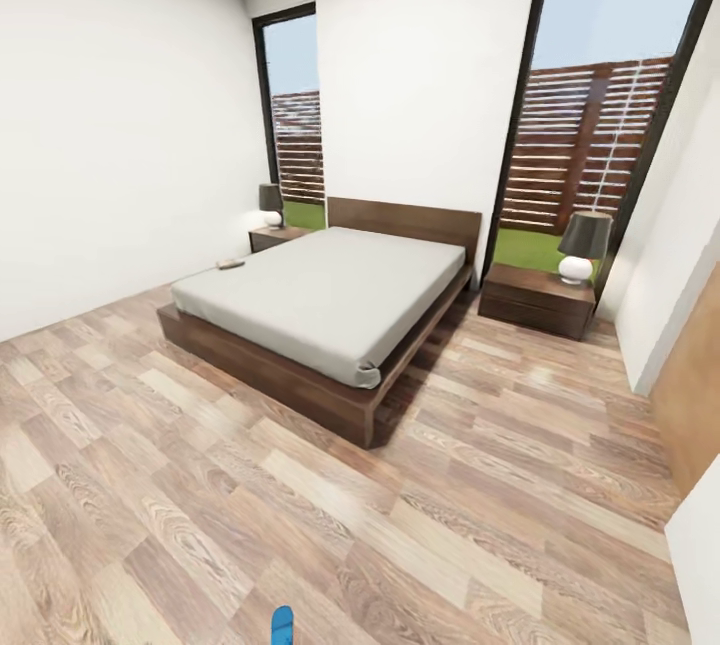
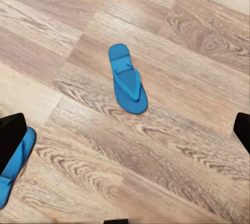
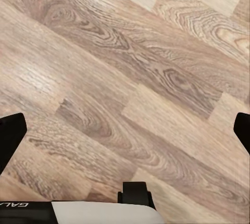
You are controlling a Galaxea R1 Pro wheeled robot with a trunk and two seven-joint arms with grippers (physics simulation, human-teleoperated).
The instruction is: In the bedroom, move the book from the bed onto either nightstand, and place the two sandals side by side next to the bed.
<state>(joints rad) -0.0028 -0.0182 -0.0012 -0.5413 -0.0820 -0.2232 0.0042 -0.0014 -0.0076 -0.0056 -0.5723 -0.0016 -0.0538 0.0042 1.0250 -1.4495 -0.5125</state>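
Observation:
The bed (image 1: 330,300), a white mattress on a dark wooden frame, stands mid-room. A small book (image 1: 231,264) lies at the mattress's far left edge. One nightstand (image 1: 272,238) sits left of the headboard and another nightstand (image 1: 537,300) sits right of it. A blue sandal's tip (image 1: 283,625) peeks in at the head view's bottom edge. In the left wrist view one blue sandal (image 2: 127,78) lies flat on the floor and a second sandal (image 2: 13,166) is partly behind a black fingertip. My left gripper (image 2: 125,133) hangs open above the floor. My right gripper (image 3: 125,130) is open over bare planks.
Each nightstand carries a lamp, the left lamp (image 1: 271,206) and the right lamp (image 1: 582,247). Tall dark-framed windows (image 1: 590,140) flank the headboard. A brown wooden panel (image 1: 692,395) lines the right wall. Wood-plank floor (image 1: 300,515) stretches between me and the bed.

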